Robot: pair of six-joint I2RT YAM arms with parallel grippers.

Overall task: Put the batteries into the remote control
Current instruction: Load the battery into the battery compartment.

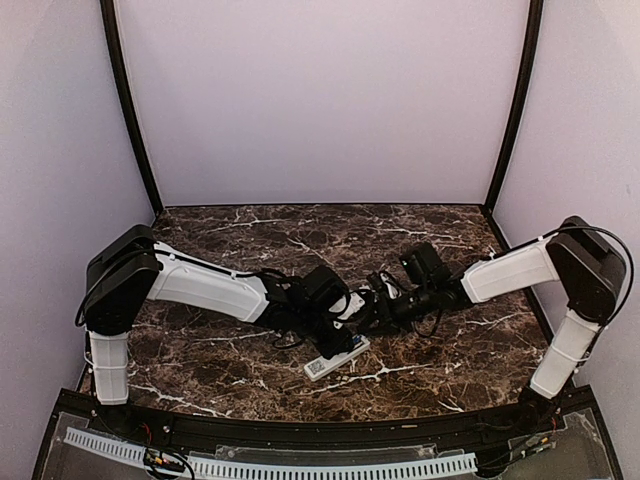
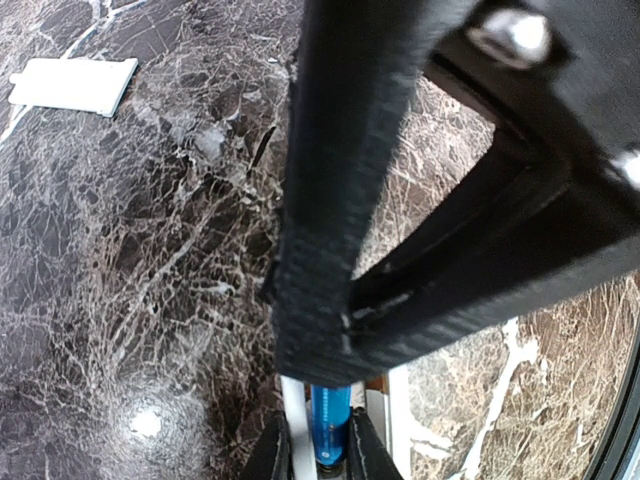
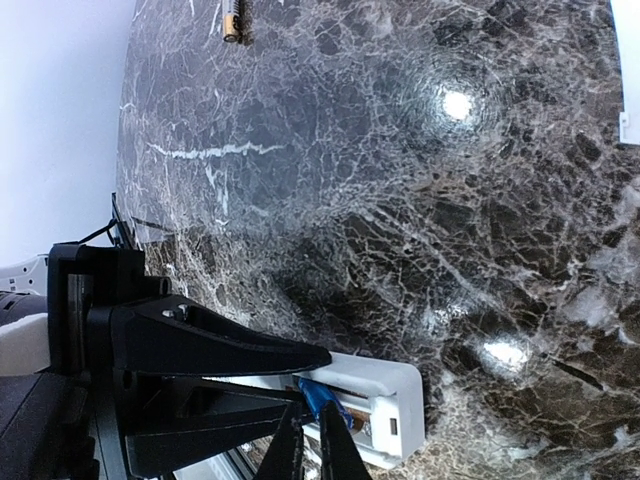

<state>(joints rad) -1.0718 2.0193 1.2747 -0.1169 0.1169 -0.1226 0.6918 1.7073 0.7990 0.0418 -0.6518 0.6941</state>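
Top external: high at near edge, looking down on whole table (image 1: pixel 220 365). Both wrist cams: very close, low over it; share remote control (image 3: pixel 385 385) bay, lower frame edge.

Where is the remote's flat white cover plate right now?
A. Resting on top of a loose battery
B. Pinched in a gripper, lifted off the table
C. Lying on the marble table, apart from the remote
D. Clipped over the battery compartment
C: the left wrist view shows the cover plate lying flat on the marble table. It is away from the remote control, whose open compartment shows a blue battery.
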